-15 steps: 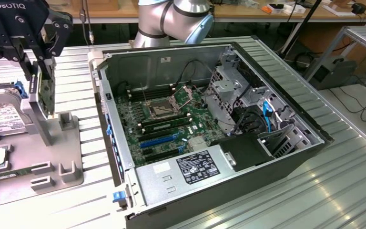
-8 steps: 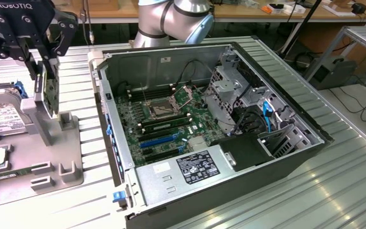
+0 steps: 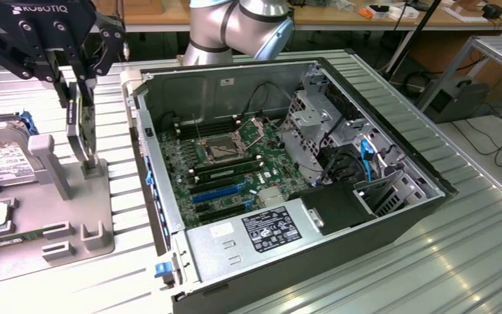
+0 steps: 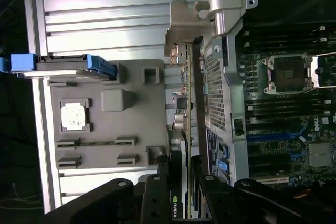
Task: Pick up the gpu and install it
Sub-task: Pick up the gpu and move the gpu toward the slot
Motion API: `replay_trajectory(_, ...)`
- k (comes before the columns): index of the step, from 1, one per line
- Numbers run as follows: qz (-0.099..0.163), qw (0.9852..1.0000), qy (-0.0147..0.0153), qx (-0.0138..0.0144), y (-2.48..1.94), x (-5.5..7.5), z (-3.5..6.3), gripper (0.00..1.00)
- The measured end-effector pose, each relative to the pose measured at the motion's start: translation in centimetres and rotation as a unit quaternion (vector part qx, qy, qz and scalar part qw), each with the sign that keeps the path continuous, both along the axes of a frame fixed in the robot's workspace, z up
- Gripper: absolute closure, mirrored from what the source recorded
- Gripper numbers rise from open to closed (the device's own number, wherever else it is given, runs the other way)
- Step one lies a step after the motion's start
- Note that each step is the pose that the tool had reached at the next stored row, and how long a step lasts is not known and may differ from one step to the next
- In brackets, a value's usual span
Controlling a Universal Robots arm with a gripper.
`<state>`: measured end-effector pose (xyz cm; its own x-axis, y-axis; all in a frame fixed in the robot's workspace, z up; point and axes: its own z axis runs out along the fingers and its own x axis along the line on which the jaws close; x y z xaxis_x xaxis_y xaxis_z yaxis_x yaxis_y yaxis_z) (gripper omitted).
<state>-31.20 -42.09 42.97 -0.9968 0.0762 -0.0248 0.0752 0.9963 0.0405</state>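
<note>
The end effector point(image 4: 182, 182) clamped the gpu point(image 4: 192, 93) upright, upper left of the exterior frame, over the grey fixture point(image 4: 136, 129). Farther off lay the open computer case point(image 3: 321, 275). Risk: a tilted card could strike the case wall and slip.

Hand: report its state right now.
Hand: closed, holding the gpu.

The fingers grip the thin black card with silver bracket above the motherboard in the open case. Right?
No. The fingers grip the thin black card with silver bracket at the grey holder tray, beside the open case; the exterior view shows it.
</note>
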Motion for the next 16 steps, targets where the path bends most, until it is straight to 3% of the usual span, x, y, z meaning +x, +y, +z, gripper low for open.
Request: replay_trajectory(16, 0.0, 1.0, 0.0, 0.0, 0.0, 2.5, 0.0, 0.73)
